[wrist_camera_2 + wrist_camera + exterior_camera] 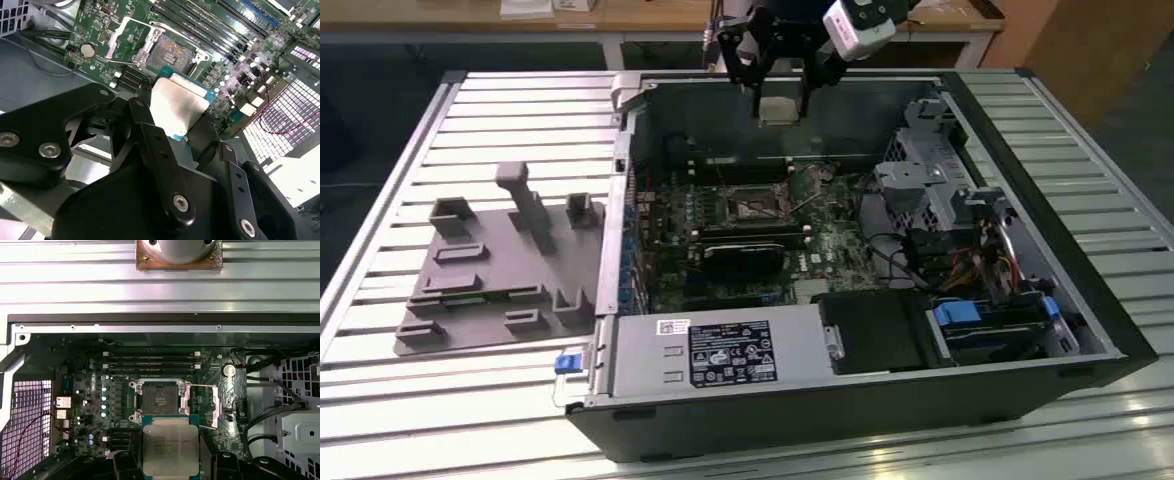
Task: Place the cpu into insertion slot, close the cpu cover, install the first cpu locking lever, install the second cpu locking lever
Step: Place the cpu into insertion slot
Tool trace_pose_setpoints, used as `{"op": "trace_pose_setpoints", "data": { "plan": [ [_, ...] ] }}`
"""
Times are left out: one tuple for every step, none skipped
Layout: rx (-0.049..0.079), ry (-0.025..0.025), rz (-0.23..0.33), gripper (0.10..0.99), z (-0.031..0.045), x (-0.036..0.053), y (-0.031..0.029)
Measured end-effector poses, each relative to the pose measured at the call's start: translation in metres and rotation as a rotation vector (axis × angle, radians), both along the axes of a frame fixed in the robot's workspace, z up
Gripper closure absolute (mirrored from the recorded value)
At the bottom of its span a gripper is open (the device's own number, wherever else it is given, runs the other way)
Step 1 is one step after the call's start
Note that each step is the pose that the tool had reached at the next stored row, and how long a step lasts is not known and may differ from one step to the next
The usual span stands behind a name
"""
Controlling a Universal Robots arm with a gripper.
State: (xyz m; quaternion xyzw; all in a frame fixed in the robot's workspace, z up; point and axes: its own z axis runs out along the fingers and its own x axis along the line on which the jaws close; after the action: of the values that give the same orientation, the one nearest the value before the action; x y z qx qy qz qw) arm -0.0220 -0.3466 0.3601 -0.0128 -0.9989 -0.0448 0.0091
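**CPU held above the open case, socket uncovered**

In the upper centre of the exterior view the gripper (778,100) hangs over the far wall of the computer case (630,140). Its black fingers (755,80) are closed narrowly on two opposite edges of the cpu (778,110). The chip is well above the green board and apart from the insertion slot (754,207), which sits near the middle of the frame.

In both wrist views the cpu (177,107) (170,447) turns its pale metal top to the camera. A thin green edge of its base shows on the side nearest the insertion slot (170,54) (159,400). The chip is close to square, so I cannot tell a long axis. Faint print crosses its metal top in the first wrist view.

The slot's dark centre lies exposed. The cpu cover (116,35) is swung open on its hinge, beside the slot.

A black-and-white label (734,355) with rows of small marks is stuck on the grey box at the lower centre of the exterior view. On the exterior view's left, a grey moulded fixture (494,280) lies on the slatted metal table (400,400).
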Motion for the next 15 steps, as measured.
{"op": "trace_pose_setpoints", "data": {
  "plan": [
    [0.000,0.0000,0.000,0.545,0.0000,0.0000,0.0000],
    [0.000,0.0000,0.000,0.545,0.0000,0.0000,0.0000],
    [0.000,0.0000,0.000,0.545,0.0000,0.0000,0.0000],
    [0.000,0.0000,0.000,0.545,0.0000,0.0000,0.0000],
    [0.000,0.0000,0.000,0.545,0.0000,0.0000,0.0000],
    [0.000,0.0000,0.000,0.545,0.0000,0.0000,0.0000],
    [0.000,0.0000,0.000,0.545,0.0000,0.0000,0.0000],
    [0.000,0.0000,0.000,0.545,0.0000,0.0000,0.0000],
    [0.000,0.0000,0.000,0.545,0.0000,0.0000,0.0000],
    [0.000,-0.0001,0.000,0.545,0.0000,0.0000,0.0000],
    [0.000,0.0000,0.000,0.545,0.0000,0.0000,0.0000],
    [0.000,0.0000,0.000,0.545,-0.0001,-0.0001,0.0000],
    [0.000,-0.0001,0.000,0.545,-0.0005,-0.0001,0.0000],
    [0.000,-0.0001,0.000,0.545,-0.0014,-0.0003,0.0000],
    [0.000,-0.0001,0.000,0.545,-0.0025,-0.0007,0.0000]
  ]
}}
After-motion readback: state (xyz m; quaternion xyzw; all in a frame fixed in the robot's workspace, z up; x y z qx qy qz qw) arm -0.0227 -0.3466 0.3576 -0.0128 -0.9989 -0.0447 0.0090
